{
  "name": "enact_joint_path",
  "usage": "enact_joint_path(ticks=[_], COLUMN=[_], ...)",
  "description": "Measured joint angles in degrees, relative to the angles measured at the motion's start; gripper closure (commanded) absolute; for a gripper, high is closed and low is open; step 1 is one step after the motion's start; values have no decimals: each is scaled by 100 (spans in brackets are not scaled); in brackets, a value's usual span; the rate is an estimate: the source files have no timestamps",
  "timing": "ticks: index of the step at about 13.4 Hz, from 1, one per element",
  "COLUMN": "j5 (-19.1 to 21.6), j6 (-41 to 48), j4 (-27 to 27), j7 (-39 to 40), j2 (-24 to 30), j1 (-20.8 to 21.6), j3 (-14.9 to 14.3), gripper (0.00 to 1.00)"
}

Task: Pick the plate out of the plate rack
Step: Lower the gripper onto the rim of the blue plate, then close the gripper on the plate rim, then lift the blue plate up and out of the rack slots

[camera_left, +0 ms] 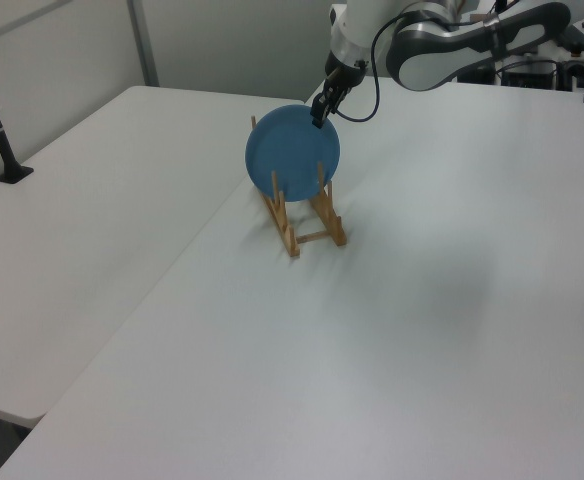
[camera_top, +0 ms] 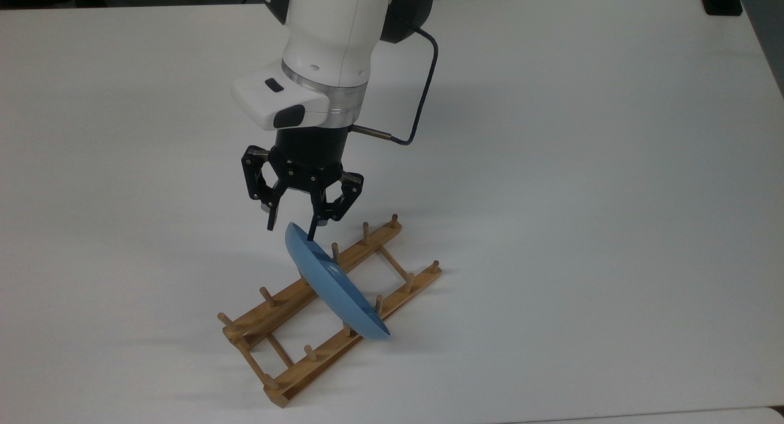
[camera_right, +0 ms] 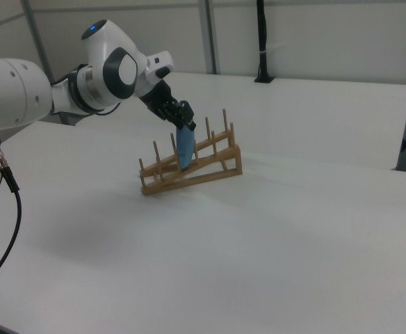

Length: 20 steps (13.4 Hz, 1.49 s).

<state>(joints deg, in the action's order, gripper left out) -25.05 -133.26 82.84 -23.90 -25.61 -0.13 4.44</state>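
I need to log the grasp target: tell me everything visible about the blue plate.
The plate is round, shallow and plain light blue with a raised rim, smooth like plastic or glazed ware. It stands on edge, leaning slightly, across the wooden plate rack, held between upright pegs about midway along the rails. The open gripper is at its top edge, one finger on each side of the rim; contact cannot be told.
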Motion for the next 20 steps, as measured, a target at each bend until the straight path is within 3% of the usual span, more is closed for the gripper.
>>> enact_joint_path(ticks=[5, 8, 13, 17, 20], j5=[-101, -199, -325, -332, -36], j6=[-51, -52, -53, -53, 144], j4=[-36, -39, -168, -291, -279], j7=[-4, -4, -5, 60, 94], j2=[-20, -22, 9, 441, 660], j1=[0, -15, -73, -217, -257], j3=[-1, -12, -43, -48, -47], gripper=[91, 100, 100, 100, 100])
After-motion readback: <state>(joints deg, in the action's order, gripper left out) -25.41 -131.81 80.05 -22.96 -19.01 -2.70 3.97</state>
